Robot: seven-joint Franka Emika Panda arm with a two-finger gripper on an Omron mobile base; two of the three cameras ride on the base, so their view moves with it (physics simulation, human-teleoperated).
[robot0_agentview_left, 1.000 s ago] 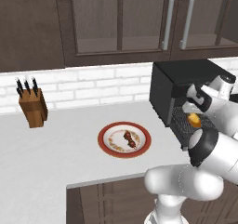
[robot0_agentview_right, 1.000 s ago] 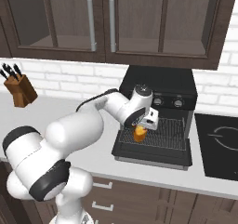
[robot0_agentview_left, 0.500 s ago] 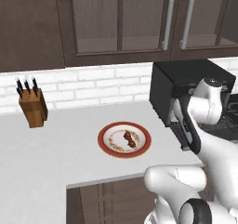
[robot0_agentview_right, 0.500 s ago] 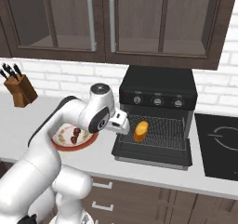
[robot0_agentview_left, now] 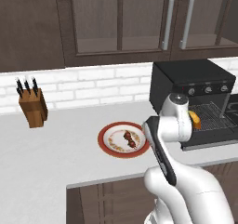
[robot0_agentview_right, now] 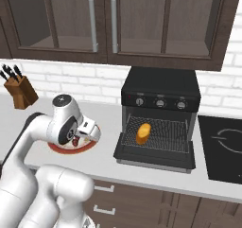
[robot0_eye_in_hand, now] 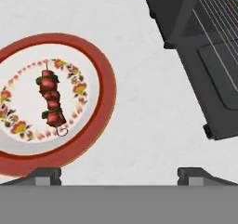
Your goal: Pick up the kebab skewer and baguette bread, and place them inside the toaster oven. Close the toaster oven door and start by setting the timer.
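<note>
The kebab skewer [robot0_eye_in_hand: 51, 102] lies on a red-rimmed plate [robot0_eye_in_hand: 104, 93] on the pale counter, also seen as the kebab skewer [robot0_agentview_left: 129, 139] on the plate [robot0_agentview_left: 107, 146]. My gripper [robot0_eye_in_hand: 119, 174] hovers open above the counter, just beside the plate's oven-side rim, with nothing between its fingertips [robot0_eye_in_hand: 44, 174]. From the right base view the gripper [robot0_agentview_right: 89, 133] hangs over the plate [robot0_agentview_right: 64, 149]. The baguette bread [robot0_agentview_right: 143, 133] rests on the wire rack inside the black toaster oven [robot0_agentview_right: 160, 87]. The toaster oven door [robot0_agentview_right: 156, 157] is dropped open and flat.
A wooden knife block [robot0_agentview_left: 32, 106] stands at the far left against the brick wall. A black cooktop [robot0_agentview_right: 222, 146] lies right of the oven. Dark glass-front cabinets hang overhead. The counter's front edge [robot0_agentview_left: 107, 181] runs close below the plate.
The arm has swung out of the oven and leftward to above the plate. The baguette stays behind on the rack. The jaws stay open.
</note>
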